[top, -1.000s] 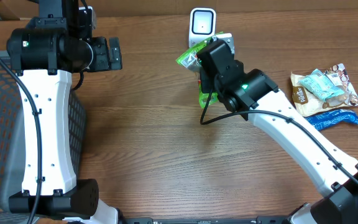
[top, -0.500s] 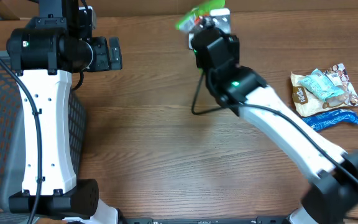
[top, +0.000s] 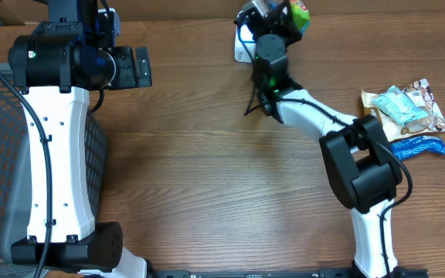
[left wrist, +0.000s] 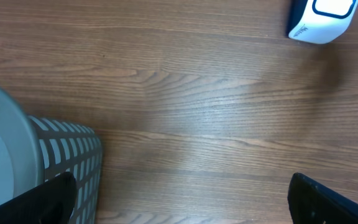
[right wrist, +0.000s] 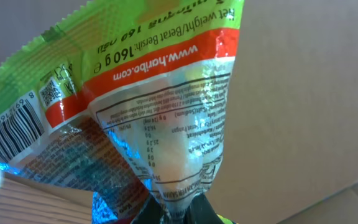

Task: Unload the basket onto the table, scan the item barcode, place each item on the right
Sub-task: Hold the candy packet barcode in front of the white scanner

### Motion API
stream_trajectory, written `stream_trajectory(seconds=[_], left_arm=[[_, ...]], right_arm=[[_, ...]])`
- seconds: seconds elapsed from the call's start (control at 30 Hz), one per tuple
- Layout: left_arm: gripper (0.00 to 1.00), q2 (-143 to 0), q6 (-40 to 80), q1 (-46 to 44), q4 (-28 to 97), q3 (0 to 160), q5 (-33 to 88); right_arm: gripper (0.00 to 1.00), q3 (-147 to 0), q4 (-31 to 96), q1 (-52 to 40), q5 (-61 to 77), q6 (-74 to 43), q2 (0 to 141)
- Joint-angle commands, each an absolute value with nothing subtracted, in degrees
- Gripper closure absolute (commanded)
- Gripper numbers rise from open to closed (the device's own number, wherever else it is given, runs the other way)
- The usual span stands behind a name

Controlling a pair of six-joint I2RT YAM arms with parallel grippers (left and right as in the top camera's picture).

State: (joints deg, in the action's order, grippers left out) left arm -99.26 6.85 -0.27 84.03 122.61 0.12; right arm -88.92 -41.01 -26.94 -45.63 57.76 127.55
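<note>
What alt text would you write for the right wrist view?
A green and orange candy bag fills the view, pinched at its lower end by the shut right hand. Its barcode shows at the left edge, the print upside down, and brown cardboard is behind.

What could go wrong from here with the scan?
The right gripper pinches the candy bag only by one narrow crumpled end, so it could swing or slip. The barcode sits on wrinkled foil, and the bag is held off to the side of the scanner, so the read may fail.
</note>
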Motion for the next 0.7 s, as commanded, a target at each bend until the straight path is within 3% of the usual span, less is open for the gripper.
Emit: stream_trajectory(seconds=[0.0,0.17,0.43,0.67], left_arm=[[0.00,-99.00,5.76,-0.01,83.77,123.52,-0.45],[0.00,-99.00,5.76,-0.01,83.74,123.52,-0.45],[0.01,-99.00,5.76,-0.01,83.77,123.52,-0.45],[0.00,-99.00,5.76,-0.01,83.74,123.52,-0.45]], right_arm=[[0.96,-90.37,-44.42,-25.04,-38.61,64.75,130.02],[0.96,-90.45,-50.78,-23.11,-33.08,64.77,132.94],[0.96,-90.54,-50.96,-21.87,-21.80,64.58,133.64],[0.96,-93.62,-50.92,-20.69,-20.88,64.58,136.73]])
